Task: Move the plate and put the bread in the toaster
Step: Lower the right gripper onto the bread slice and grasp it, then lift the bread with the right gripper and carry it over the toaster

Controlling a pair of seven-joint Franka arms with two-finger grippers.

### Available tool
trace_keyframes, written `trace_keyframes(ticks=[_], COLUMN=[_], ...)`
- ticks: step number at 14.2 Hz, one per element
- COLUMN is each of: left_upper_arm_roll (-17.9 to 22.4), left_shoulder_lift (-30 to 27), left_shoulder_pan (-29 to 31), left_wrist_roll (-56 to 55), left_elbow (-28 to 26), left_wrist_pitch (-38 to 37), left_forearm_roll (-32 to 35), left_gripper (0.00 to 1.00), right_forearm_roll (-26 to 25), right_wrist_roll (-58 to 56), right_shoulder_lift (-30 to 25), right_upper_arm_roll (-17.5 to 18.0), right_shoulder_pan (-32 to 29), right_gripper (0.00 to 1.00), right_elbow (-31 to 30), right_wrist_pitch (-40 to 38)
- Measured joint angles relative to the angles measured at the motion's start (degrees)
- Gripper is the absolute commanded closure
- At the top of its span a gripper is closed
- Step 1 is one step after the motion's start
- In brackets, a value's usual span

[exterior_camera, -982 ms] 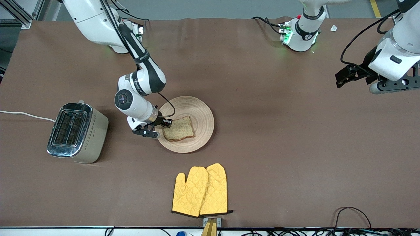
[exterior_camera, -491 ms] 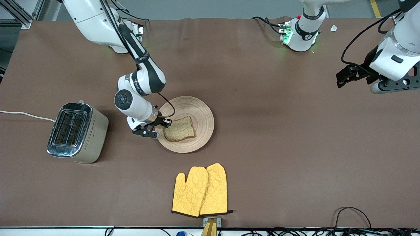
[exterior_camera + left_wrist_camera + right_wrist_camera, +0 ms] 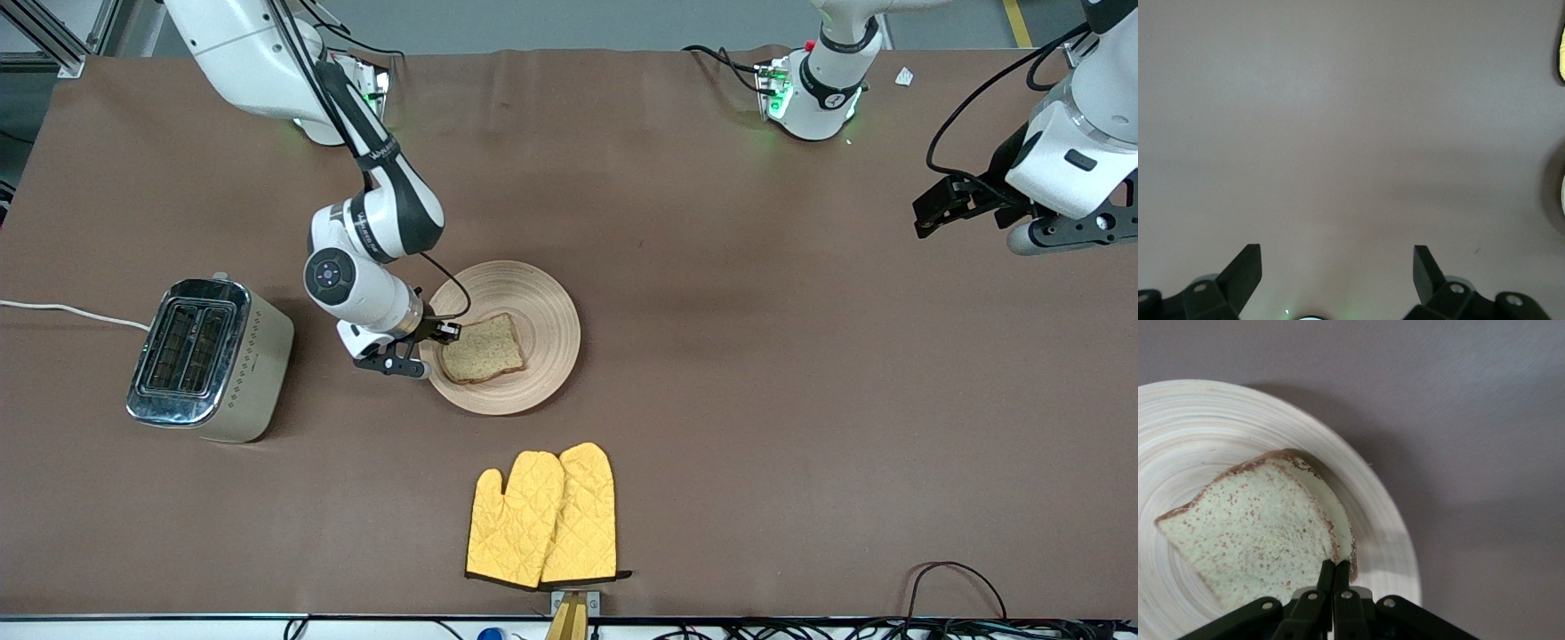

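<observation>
1. Resting over the plate [image 3: 542,311], the bread [image 3: 484,348] is pinched at its edge by the right gripper [image 3: 444,332]; in the right wrist view the fingers [image 3: 1327,577] are clamped tight on the crust of the slice [image 3: 1258,527], which looks tilted up off the wood [image 3: 1198,420].
2. From the bread, the right arm comes in at about ten o'clock, reaching down from its base at the top of the front view.
3. At nine o'clock from the plate stands the toaster [image 3: 209,360], well apart, both slots facing up, its white cord [image 3: 71,311] trailing off toward the table's edge.
4. At six o'clock from the plate, nearer the front camera, lies a pair of yellow oven mitts [image 3: 544,517].
5. Off at about two o'clock the left gripper [image 3: 1338,267] waits over bare brown table [image 3: 756,400], its jaws spread wide with nothing between them.
</observation>
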Motion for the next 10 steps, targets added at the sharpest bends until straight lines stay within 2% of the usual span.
trace_keyframes(ticks=[5, 10], left_upper_arm_roll=[0.0, 0.0], left_shoulder_lift=[0.0, 0.0], left_shoulder_pan=[0.0, 0.0], left_wrist_roll=[0.0, 0.0], left_elbow=[0.2, 0.2], left_wrist_pitch=[0.0, 0.0], left_forearm_roll=[0.0, 0.0], left_gripper=[0.0, 0.0], right_forearm_roll=[-9.1, -16.7], right_wrist_roll=[0.1, 4.5], right_shoulder_lift=[-6.0, -7.1], right_upper_arm_roll=[-1.9, -5.0], right_shoulder_pan=[-0.2, -0.3], right_gripper=[0.98, 0.98], right_elbow=[8.5, 21.2], right_wrist_pitch=[-21.4, -43.0])
